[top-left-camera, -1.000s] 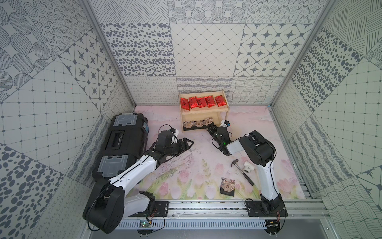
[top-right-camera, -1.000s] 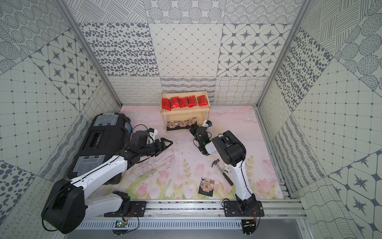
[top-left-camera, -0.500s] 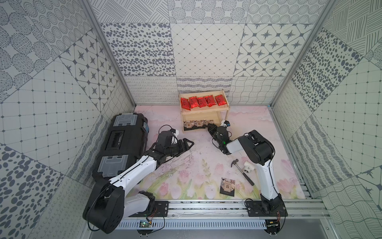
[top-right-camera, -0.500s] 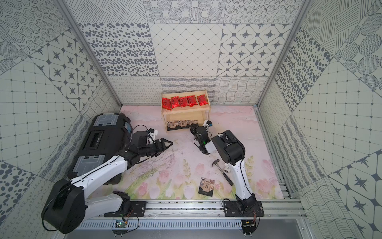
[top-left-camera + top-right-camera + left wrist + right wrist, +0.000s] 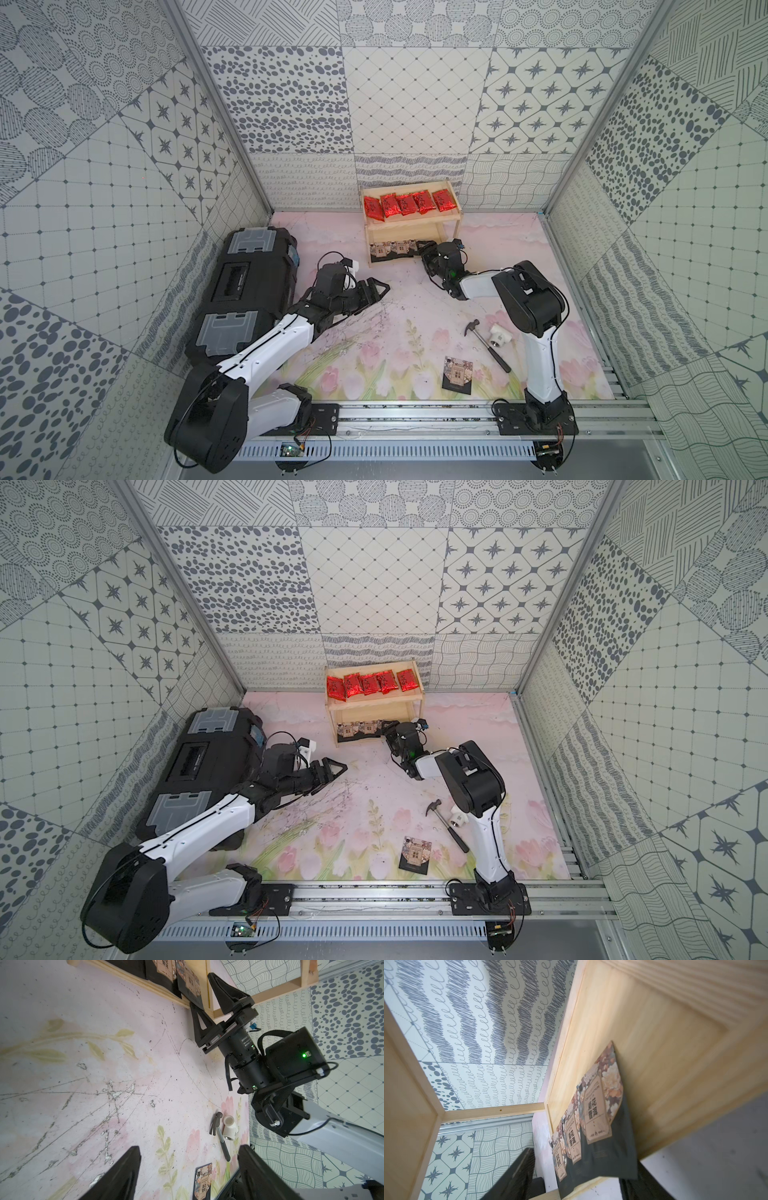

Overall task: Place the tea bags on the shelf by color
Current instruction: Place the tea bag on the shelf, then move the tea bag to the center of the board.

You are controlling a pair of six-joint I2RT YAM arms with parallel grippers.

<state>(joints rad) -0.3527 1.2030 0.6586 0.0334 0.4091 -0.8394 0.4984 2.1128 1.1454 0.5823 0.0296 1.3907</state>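
The pale wooden shelf [image 5: 415, 222] [image 5: 374, 700] stands at the back wall. Several red tea bags [image 5: 409, 203] [image 5: 370, 683] lie in a row on its top tier. Three dark tea bags [image 5: 392, 249] [image 5: 598, 1109] lie side by side on the lower tier, their near edges overhanging its front. My right gripper [image 5: 422, 249] [image 5: 201, 990] [image 5: 583, 1163] is at that tier's right end, open, its fingers either side of the nearest dark bag. One more dark tea bag [image 5: 457, 374] [image 5: 203, 1180] lies flat on the mat near the front. My left gripper [image 5: 380, 291] [image 5: 189, 1148] hovers open and empty over the mat.
A long black toolbox [image 5: 249, 282] lies along the left wall beside my left arm. A small hammer [image 5: 486, 345] and a white plastic fitting [image 5: 500, 336] lie by the right arm's base. A metal rail [image 5: 415, 415] runs along the front edge.
My right gripper has opened at the shelf's lower tier, letting go of the dark tea bag there. The left arm has not moved.
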